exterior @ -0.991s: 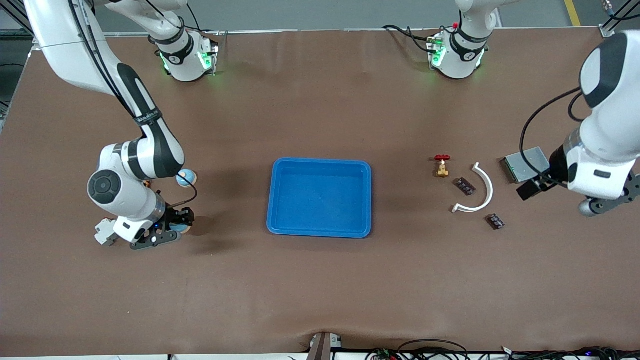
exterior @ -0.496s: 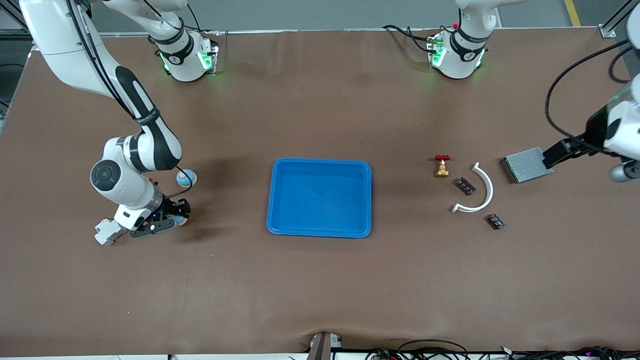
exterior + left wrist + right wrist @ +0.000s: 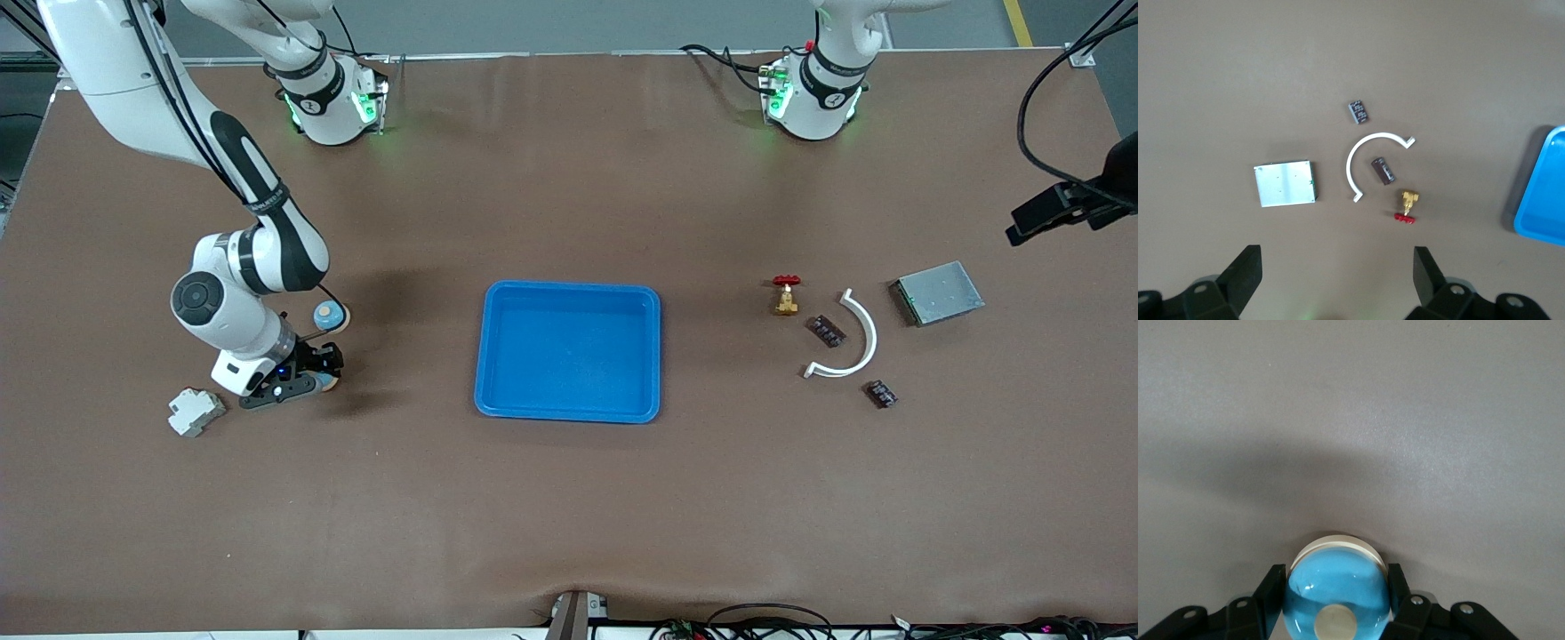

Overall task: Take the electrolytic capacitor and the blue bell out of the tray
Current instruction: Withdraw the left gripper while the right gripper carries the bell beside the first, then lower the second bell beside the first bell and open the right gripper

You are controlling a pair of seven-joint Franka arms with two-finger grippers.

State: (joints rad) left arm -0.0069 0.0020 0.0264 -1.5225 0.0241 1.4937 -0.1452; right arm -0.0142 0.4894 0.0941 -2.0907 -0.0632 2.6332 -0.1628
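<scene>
Starting at the right arm's end of the worktop (image 3: pixel 160 524): there's a small white block (image 3: pixel 196 412) lying on its own, and just beside it the right gripper (image 3: pixel 313 382) is down low with its jaws clamped on the blue bell (image 3: pixel 1337 587). The right wrist view shows it nicely: a blue dome with a cream button on top and a pale base under it, pinched from both sides. I can't tell whether the base is actually on the surface yet. A second blue dome (image 3: pixel 329 314) sits close by, a bit farther from the front camera.

The tray (image 3: pixel 569 411) in the middle has nothing in it, so the bell is well clear of it.

Toward the left arm's end there's a brass valve (image 3: pixel 786 296) with a red handle, a white arc (image 3: pixel 864 322), and two small dark parts. One dark part (image 3: pixel 826 331) lies inside the arc's curve and the other dark part (image 3: pixel 881 393) lies nearer the front camera. Either could be the capacitor, I honestly can't say which. Then there's a grey plate (image 3: pixel 938 292). The left gripper (image 3: pixel 1337 273) hangs high over that bunch with its jaws wide apart and empty, still moving up and away.

So my read is this is the put-down. To do it well, I'd ease the bell down until the base is flat, open the jaws evenly, then lift straight up. Any sideways drag could tip it or bump the neighbouring dome.
</scene>
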